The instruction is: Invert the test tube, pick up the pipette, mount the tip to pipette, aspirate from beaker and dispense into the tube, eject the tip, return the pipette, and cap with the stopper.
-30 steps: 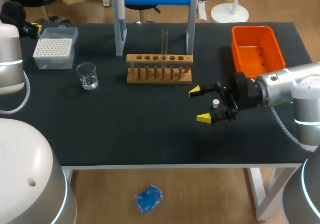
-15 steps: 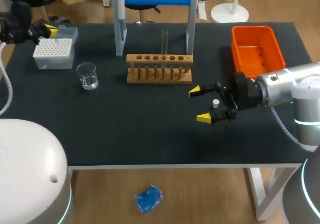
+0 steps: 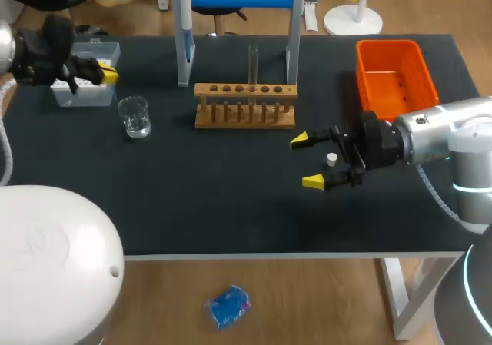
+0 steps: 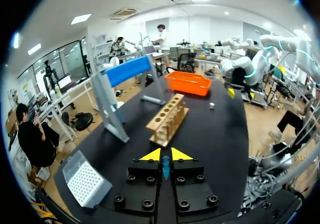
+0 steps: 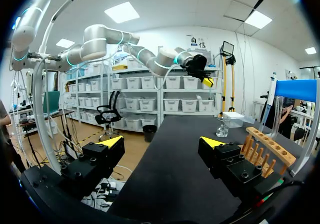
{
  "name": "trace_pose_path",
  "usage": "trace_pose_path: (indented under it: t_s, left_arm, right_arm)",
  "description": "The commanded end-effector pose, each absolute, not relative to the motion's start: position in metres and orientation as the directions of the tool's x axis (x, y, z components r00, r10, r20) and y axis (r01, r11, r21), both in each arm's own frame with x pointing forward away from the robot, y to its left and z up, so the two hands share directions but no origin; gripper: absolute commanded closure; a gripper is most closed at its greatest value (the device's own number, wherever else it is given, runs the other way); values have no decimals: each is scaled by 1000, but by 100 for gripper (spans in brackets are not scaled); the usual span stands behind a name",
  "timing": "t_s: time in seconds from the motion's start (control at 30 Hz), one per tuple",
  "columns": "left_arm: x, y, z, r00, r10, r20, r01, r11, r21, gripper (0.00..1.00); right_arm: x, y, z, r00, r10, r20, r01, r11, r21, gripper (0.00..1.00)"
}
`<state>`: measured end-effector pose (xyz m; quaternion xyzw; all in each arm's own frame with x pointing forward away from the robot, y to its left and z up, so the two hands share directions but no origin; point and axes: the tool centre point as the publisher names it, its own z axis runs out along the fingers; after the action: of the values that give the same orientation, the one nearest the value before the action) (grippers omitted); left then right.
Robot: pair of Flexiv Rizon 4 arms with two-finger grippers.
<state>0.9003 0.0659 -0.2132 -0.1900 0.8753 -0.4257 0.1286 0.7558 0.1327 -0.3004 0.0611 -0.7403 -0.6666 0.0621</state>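
Likely pipette (image 3: 184,22) next: it hangs upright at 2 o'clock from the jaws of the left arm (image 3: 48,44), nearly shut on something small; right jaws gape wide, holding nothing

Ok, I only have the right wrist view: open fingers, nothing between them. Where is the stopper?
Observer: From above, the stopper lies on the table between the open fingers of the right gripper, nearer its palm.
Operator: Anywhere to eject a tip?
Observer: An orange bin sits at the table's far right corner, beyond the right arm.
Operator: And the other fingers?
Observer: Its own wrist view shows the left gripper with its yellow tips nearly closed on something small, the tip box beside it.
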Motion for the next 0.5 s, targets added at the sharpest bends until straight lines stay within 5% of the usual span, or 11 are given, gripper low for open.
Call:
trace_pose_path:
  t_s: [0.03,0.5]
  left_arm:
    - [870,28,-220,-897,-437,-66,-231,591,-773,100]
    - [854,-64,-236,-934,-344,-98,-147,619,-772,100]
  right_arm:
    - [755,133,-301,-985,-171,9,-9,104,995,0]
    - [755,133,-301,-985,-171,9,-9,104,995,0]
